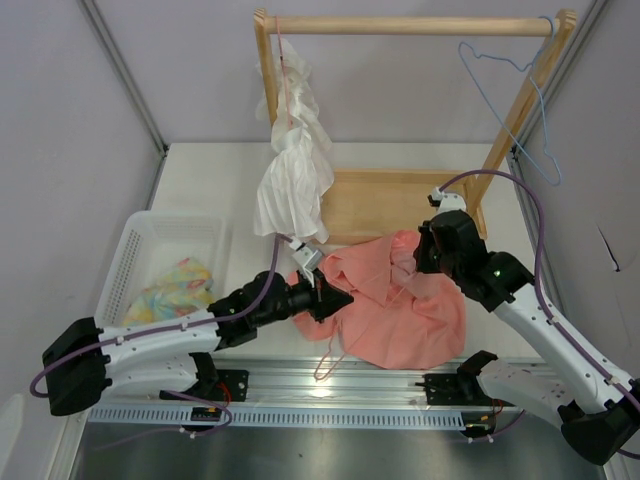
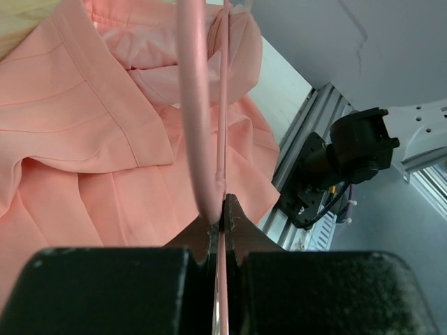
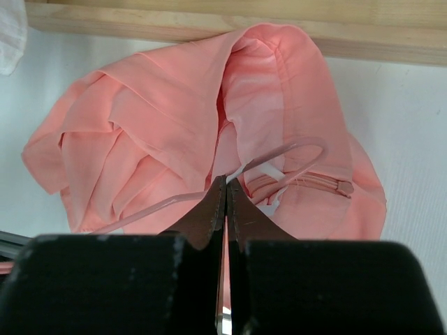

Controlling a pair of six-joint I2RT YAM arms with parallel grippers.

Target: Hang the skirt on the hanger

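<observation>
Top view: shows skirt [image 1: 405, 305] heaped on the surface [image 1: 200, 180], just in front of wooden rack [image 1: 415, 25] base, between both arms. Shows left fingers [image 1: 338, 298] at skirt's left edge, clamped on hanger [image 1: 326, 358], with a loop of its pink wire poking out toward the near rail. Shows right fingers [image 1: 422, 262] pointing down into skirt's upper part. Also shows white garment [image 1: 295, 170] hanging at rack's left, light-blue hanger [image 1: 520, 100] at its right, and basket [image 1: 135, 240] far left holding patterned cloth [image 1: 178, 285]

Left wrist: shows left fingers [image 2: 223, 209] shut tight on hanger [image 2: 190, 105] wire, two runs of it leading away over skirt [image 2: 84, 139]. Shows black arm mount [image 2: 353, 150] on rail at right

Right wrist: shows right fingers [image 3: 225, 192] pressed together, tips over bunched skirt [image 3: 140, 125] where hanger [image 3: 160, 208] wire crosses. Cannot tell whether wire or fabric is pinched. Shows rack's wooden bar along top, behind skirt
</observation>
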